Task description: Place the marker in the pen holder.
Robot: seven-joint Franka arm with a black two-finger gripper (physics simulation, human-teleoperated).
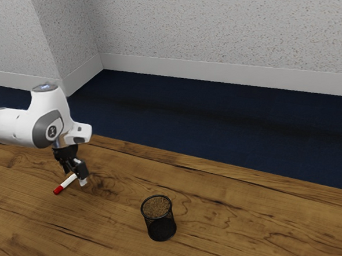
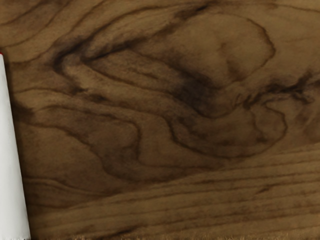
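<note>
The gripper (image 1: 76, 177) is positioned low over the table (image 1: 235, 234), fingers spread apart. The marker (image 1: 67, 182) lies on the wood beneath it — red end directed away from the gripper, white barrel extending to the fingers in the exterior view. The black mesh pen holder (image 1: 160, 228) stands upright, well apart from the marker — toward the exterior view's right.
</note>
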